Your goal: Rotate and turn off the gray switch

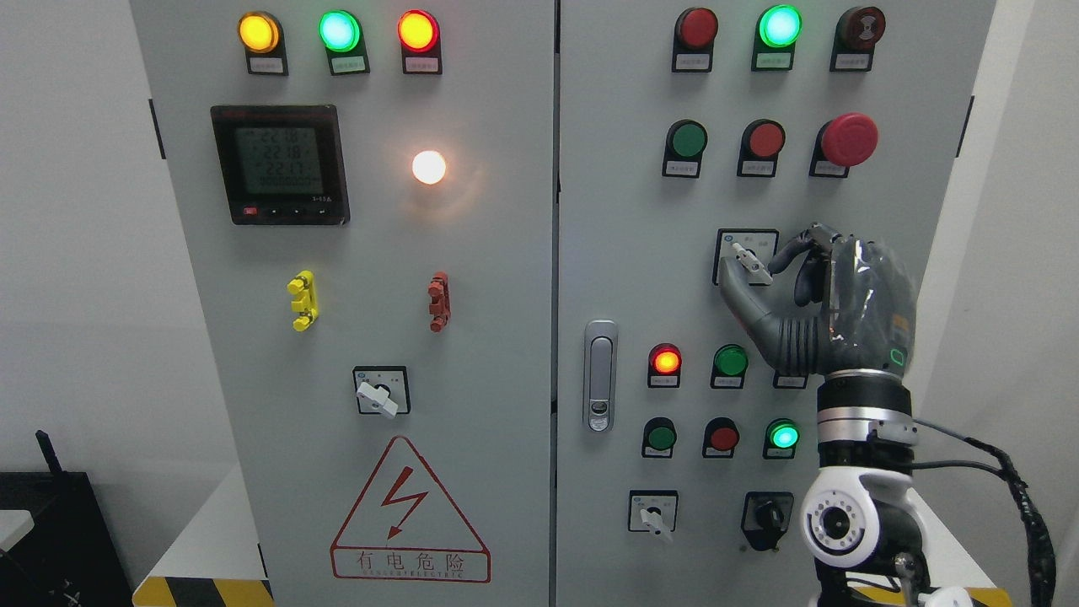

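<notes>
Fingers of the right hand curl in from the right and the thumb rises from below, closing in a pinch about the gray switch on the right cabinet door; whether the pads actually touch the lever cannot be told. The switch sits directly below the flat red button just left of the red mushroom button, in a square label plate. Its pale lever has its long axis tilted, running from upper left down to lower right, toward the fingers. Only this hand is near; the left hand is out of sight. The coming turn likely depends on the wrist, below the switch, rolling about the lever's pivot.
</notes>
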`<state>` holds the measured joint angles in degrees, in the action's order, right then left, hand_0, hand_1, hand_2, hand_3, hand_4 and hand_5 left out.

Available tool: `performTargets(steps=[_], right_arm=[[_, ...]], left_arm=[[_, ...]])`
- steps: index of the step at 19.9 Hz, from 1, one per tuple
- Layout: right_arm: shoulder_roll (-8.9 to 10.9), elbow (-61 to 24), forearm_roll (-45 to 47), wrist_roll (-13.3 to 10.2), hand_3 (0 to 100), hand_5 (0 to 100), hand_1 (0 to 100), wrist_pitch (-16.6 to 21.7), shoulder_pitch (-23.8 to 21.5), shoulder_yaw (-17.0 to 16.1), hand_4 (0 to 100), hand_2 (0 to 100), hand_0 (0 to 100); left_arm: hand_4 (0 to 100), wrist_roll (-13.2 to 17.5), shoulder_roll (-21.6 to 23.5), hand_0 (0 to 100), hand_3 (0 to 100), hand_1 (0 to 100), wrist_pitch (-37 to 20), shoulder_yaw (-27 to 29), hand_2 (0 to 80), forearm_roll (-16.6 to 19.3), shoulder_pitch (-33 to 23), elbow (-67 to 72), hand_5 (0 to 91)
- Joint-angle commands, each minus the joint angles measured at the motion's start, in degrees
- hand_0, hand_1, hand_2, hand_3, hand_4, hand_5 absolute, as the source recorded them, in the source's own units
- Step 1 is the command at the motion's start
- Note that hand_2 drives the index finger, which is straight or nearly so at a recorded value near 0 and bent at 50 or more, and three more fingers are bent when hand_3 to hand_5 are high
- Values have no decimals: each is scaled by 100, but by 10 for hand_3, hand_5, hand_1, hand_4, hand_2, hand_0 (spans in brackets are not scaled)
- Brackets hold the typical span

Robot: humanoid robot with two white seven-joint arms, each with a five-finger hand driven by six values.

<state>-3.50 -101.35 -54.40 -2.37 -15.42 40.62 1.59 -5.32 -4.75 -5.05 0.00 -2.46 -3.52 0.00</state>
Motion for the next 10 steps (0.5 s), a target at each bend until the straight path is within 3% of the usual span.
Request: performTargets(steps=[1, 10], right_arm=[[-1, 10, 0, -35, 1000, 1000, 424, 4, 8, 114, 993, 652, 152], [-1, 10, -88, -53, 1000, 1000, 436, -5, 8, 114, 995, 673, 204]], left_arm=[[0, -4, 0, 120, 0, 389, 4, -9, 0, 0, 0, 79, 0], [0, -4, 0, 120, 0, 389, 4, -9, 0, 0, 0, 79, 0]])
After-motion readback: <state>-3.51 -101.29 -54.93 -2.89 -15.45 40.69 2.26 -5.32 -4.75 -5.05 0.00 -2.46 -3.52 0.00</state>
